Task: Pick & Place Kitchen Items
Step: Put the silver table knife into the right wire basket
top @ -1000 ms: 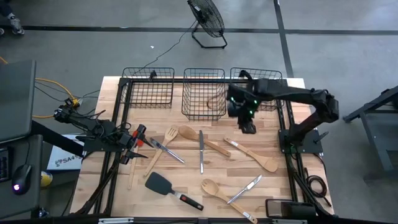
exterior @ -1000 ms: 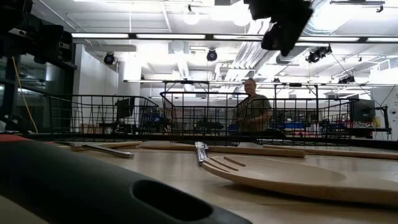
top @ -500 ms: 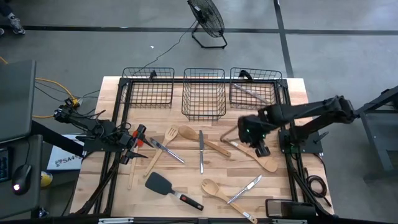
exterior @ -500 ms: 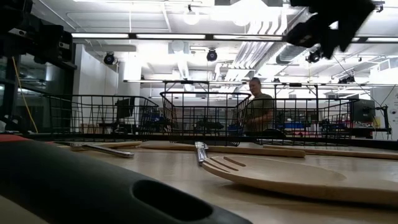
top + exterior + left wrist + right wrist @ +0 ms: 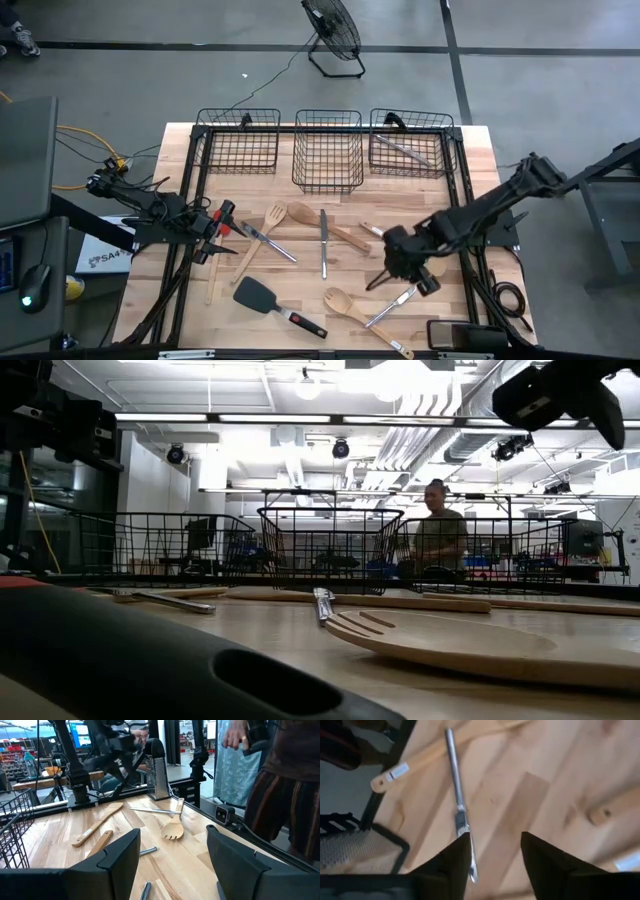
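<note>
**Right gripper over the metal knife, front right of desk**

High view: my right gripper (image 5: 405,262) hangs low above the desk (image 5: 480,150), near a silver knife (image 5: 396,303). My left gripper (image 5: 215,232) waits at the left edge, fingers spread wide.

Low view: a wooden fork (image 5: 440,642) lies close by.

Right wrist view: my fingers (image 5: 452,860) stand parted, empty, the knife (image 5: 457,810) apparently just beneath them.
</note>
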`<state>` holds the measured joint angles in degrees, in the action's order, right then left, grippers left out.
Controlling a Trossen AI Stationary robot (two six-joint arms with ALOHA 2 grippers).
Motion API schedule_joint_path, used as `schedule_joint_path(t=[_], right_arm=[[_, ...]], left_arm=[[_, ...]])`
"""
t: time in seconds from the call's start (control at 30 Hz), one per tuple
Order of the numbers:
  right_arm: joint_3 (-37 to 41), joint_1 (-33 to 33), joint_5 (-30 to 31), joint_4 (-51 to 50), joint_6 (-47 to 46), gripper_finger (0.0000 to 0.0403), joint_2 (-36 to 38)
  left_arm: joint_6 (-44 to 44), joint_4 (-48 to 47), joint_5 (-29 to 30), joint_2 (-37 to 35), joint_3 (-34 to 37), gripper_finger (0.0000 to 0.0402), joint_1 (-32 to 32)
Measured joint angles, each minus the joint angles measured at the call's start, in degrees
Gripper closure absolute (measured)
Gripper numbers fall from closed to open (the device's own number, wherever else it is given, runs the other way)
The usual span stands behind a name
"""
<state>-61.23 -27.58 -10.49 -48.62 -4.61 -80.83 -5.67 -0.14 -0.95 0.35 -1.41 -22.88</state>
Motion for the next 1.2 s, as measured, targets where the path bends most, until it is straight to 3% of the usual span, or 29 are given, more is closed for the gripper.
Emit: schedule_joint_path(t=[0.2,0.57,1.2], right_arm=[[0.0,-4.1,0.0,7.8,0.4,0.0192,-5.3],[0.0,-10.2,0.3,23.1,2.9,0.0194,-16.0],[0.0,-12.9,8.6,27.6,2.9,0.0195,-23.7]], left_arm=[[0.0,0.0,0.0,0.0,0.0,0.0174,0.0],[0.0,0.0,0.0,0.0,0.0,0.0174,0.0],[0.0,0.0,0.0,0.0,0.0,0.0174,0.0]])
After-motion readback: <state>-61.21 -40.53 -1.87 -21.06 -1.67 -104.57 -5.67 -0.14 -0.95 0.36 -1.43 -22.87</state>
